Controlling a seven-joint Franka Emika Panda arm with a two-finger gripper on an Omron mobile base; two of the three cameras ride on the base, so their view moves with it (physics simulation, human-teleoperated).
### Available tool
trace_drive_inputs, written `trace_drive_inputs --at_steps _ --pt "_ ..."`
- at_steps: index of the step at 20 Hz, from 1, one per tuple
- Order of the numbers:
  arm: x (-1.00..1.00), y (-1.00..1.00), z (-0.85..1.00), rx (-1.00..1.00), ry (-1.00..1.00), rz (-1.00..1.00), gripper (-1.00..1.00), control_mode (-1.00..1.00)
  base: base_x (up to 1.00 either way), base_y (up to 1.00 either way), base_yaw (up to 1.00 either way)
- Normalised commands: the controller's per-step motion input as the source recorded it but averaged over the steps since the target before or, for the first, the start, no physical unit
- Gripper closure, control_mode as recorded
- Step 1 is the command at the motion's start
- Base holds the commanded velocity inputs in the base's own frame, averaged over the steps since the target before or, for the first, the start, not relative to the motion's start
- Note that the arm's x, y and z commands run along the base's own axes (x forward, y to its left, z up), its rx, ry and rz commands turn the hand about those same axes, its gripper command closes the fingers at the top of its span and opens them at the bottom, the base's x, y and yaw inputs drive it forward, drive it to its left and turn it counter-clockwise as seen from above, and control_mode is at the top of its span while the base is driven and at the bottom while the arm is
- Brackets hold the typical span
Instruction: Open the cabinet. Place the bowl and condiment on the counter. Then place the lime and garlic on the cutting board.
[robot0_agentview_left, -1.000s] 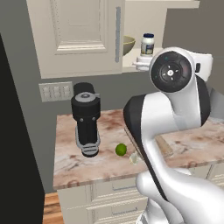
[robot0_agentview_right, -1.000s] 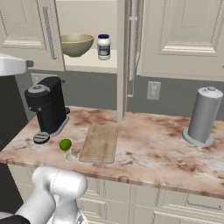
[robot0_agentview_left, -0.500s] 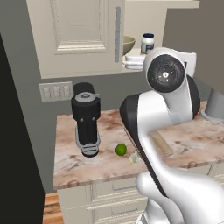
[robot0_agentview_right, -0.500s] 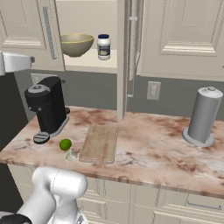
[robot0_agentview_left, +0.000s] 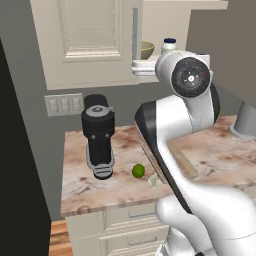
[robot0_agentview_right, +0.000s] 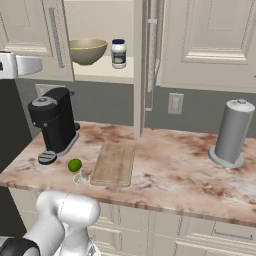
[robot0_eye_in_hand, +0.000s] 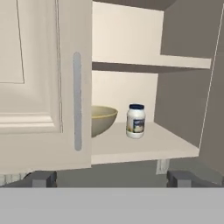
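Note:
The cabinet stands open. On its lower shelf sit the olive-yellow bowl and, to its right, the white condiment jar with its blue lid. In the hand view the left door hides part of the bowl, and the condiment stands in the open. My gripper is open and empty, level with the shelf and some way in front of it. The lime and garlic lie on the counter, just left of the cutting board.
A black coffee machine stands at the counter's left end, behind the lime. A grey paper-towel roll stands at the right. The cabinet's right door juts out edge-on over the counter. Another closed cabinet hangs to the right.
My hand and elbow have swung left in the left base view, toward the left cabinet door. The gripper stays open; the things on shelf and counter have not moved.

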Motion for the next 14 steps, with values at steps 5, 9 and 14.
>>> trace_drive_inputs --at_steps 5,9,14 --pt "0.44 0.13 0.00 0.00 0.00 0.08 -1.00 -1.00 0.00 0.00 0.00" --pt "0.52 0.08 0.00 0.00 0.00 0.05 -1.00 -1.00 0.00 0.00 0.00" --pt "0.47 0.12 0.00 0.01 0.00 0.02 -1.00 -1.00 0.00 0.00 0.00"
